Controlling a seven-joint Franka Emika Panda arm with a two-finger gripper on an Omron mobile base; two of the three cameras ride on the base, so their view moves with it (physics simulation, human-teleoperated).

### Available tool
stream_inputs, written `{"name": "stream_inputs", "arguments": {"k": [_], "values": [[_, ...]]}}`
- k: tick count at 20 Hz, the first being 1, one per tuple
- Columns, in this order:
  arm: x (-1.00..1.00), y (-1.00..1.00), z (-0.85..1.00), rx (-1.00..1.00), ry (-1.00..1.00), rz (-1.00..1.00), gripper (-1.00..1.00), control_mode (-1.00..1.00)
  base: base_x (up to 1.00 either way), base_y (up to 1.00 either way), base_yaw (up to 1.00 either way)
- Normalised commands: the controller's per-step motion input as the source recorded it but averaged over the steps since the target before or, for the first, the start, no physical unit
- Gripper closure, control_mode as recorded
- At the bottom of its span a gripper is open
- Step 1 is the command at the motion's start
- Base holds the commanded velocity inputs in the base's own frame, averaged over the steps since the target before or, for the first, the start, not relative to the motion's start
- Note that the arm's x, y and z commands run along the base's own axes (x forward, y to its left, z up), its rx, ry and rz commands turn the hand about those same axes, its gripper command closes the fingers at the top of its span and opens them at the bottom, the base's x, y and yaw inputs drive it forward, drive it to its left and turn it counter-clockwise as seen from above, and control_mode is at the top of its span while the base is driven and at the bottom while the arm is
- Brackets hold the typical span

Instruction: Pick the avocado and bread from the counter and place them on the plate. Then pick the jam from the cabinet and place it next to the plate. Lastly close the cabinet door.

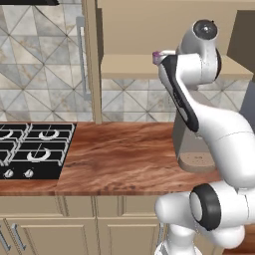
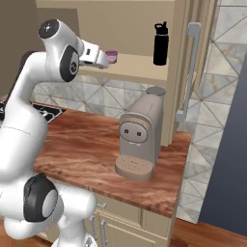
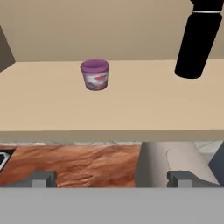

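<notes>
Jam, the small purple-lidded tub (image 3: 95,75), sits on the beige cabinet shelf (image 3: 131,109) left of a tall black bottle (image 3: 197,39), so I'm lining up my wide-open, empty gripper (image 3: 111,177) to reach in and grab it.

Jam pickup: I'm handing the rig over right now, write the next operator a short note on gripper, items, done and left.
Gripper: open, empty, raised in front of the open cabinet shelf, short of the jam.
Jam: small purple-lidded tub, upright on the shelf, a black bottle standing apart to its side.
Counter: coffee machine below the shelf; stove at the far end.
Avocado, bread, plate: cannot confirm from these views.
Left: grasp jam, set it beside the plate, close the cabinet door.
</notes>
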Motion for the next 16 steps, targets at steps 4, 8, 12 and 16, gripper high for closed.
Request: {"name": "stream_inputs", "arguments": {"k": [4, 8, 12, 16], "values": [[0.60, 0.00, 0.00, 0.00, -0.02, 0.00, -1.00, -1.00, 0.00, 0.00, 0.00], [0.64, 0.00, 0.00, 0.00, -0.01, 0.00, -1.00, -1.00, 0.00, 0.00, 0.00], [0.62, 0.00, 0.00, 0.00, 0.00, 0.01, -1.00, -1.00, 0.00, 0.00, 0.00], [0.50, 0.00, 0.00, 0.00, 0.00, 0.01, -1.00, -1.00, 0.00, 0.00, 0.00]]}}
